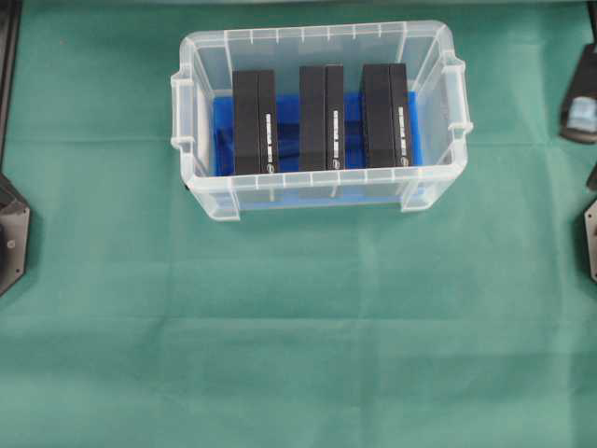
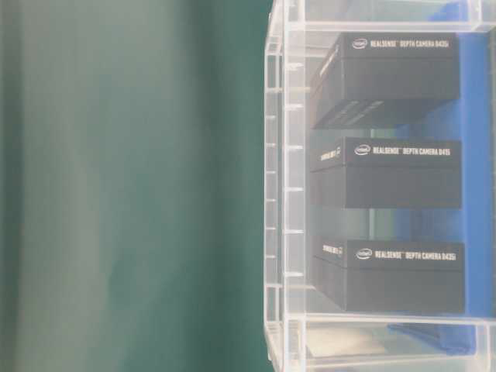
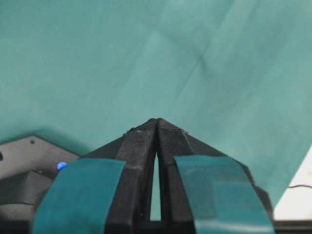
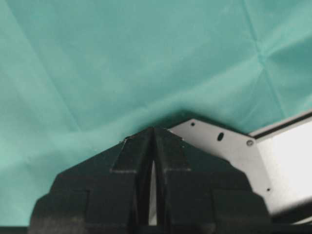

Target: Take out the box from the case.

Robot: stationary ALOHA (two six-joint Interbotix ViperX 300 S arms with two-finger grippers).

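Green cloth covers table — case near far edge; left hand, right hand clenched, empty.

Clear case, blue cloth lining. Three black boxes, white lettering. Green tablecloth. Left gripper black, teal tape; right gripper plain black.

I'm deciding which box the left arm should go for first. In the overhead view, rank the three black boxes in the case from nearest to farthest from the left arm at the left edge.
1. Left box, at the case's left end, nearest.
2. Middle box, in the centre.
3. Right box, at the right end, farthest.
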